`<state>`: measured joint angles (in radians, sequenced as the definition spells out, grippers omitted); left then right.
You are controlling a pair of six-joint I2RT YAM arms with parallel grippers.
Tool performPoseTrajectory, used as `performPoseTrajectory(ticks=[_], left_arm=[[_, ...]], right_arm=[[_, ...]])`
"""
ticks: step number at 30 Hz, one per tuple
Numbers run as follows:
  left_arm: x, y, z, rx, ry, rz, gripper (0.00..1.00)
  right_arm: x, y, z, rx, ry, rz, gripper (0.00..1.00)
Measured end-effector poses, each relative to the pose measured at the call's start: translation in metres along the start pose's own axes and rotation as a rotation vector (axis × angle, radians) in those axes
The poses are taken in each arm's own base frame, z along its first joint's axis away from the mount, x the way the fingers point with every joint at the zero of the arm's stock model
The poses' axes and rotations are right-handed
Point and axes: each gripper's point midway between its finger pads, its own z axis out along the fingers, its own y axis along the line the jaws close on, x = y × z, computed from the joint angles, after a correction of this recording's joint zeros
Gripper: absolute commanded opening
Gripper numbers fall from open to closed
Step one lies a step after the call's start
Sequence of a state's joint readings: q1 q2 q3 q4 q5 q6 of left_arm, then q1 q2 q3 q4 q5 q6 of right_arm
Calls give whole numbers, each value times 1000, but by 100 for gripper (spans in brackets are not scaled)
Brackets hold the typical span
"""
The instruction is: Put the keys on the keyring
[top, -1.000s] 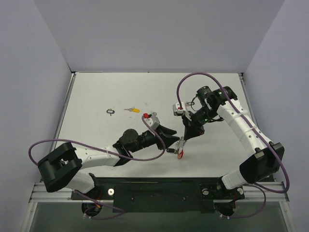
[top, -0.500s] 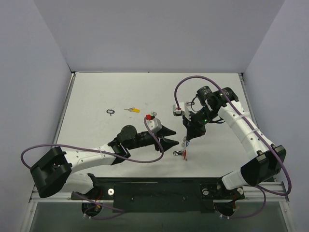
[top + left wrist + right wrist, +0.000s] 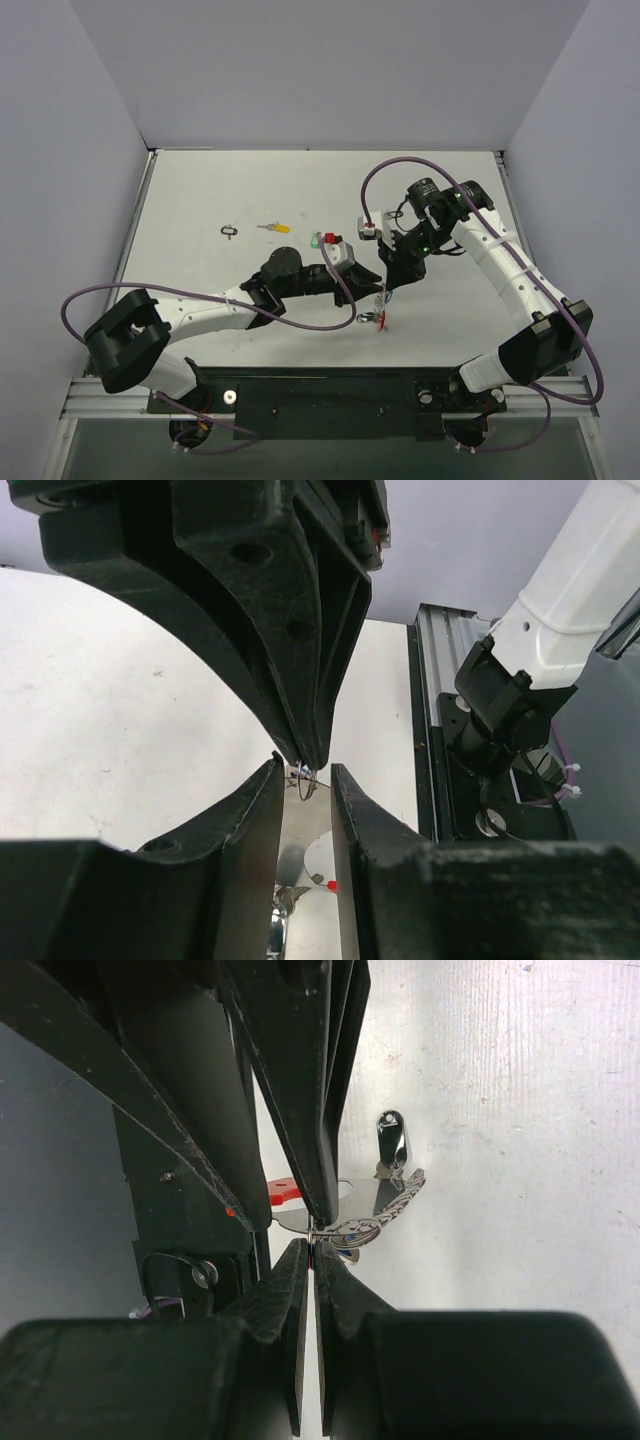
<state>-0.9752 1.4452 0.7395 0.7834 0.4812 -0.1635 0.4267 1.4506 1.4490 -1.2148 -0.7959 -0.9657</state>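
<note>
My right gripper (image 3: pixel 390 290) (image 3: pixel 312 1245) points down above the table's near middle and is shut on the thin wire of the keyring (image 3: pixel 375 318) (image 3: pixel 375 1222). The ring's chain-like loop, a silver key (image 3: pixel 392 1140) and the red tag (image 3: pixel 283 1191) hang below it. My left gripper (image 3: pixel 372 287) (image 3: pixel 304 770) comes in from the left, its jaws a little apart on either side of the small ring (image 3: pixel 303 783) at the right gripper's tips, without pinching it. A key with a yellow tag (image 3: pixel 272 228) lies on the table at the left.
A small black loop-shaped tag (image 3: pixel 230 231) lies left of the yellow-tagged key. The two arms' fingertips almost touch. The metal rail with the arm bases (image 3: pixel 330 395) runs along the near edge. Grey walls enclose the white table (image 3: pixel 220 180).
My left gripper has slid right, up to the right gripper's tips, opening wider and then narrowing. The right gripper shifted slightly, still holding the keyring.
</note>
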Motion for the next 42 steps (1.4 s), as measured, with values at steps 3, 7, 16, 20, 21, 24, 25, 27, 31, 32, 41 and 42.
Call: performPoseTrajectory(ticks=[3, 7, 16, 20, 21, 24, 25, 27, 31, 32, 41, 42], left_arm=[[6, 1, -1, -2, 22, 6, 35], [11, 3, 1, -4, 49, 13, 35], [14, 6, 7, -2, 68, 30, 27], [17, 6, 8, 6, 79, 29, 19], [17, 5, 8, 9, 80, 29, 13], [18, 4, 9, 21, 88, 27, 0], [19, 4, 10, 24, 90, 23, 0], [19, 3, 11, 29, 93, 24, 0], [19, 4, 11, 23, 90, 11, 0], [19, 5, 11, 13, 82, 2, 0], [25, 12, -13, -104, -55, -76, 0], [20, 12, -14, -111, -86, -76, 0]], right_arm=[[0, 0, 0, 0, 0, 0, 0], [0, 0, 0, 0, 0, 0, 0], [0, 0, 0, 0, -1, 0, 0], [0, 0, 0, 0, 0, 0, 0], [0, 0, 0, 0, 0, 1, 0], [1, 0, 0, 1, 4, 1, 0], [1, 0, 0, 3, 6, 1, 0], [3, -1, 0, 4, 12, 3, 0], [3, -1, 0, 5, 13, 4, 17], [3, -1, -1, 6, 10, 8, 23], [-3, -1, -25, 71, -121, -8, 38], [-4, 2, -26, 70, -134, -28, 38]])
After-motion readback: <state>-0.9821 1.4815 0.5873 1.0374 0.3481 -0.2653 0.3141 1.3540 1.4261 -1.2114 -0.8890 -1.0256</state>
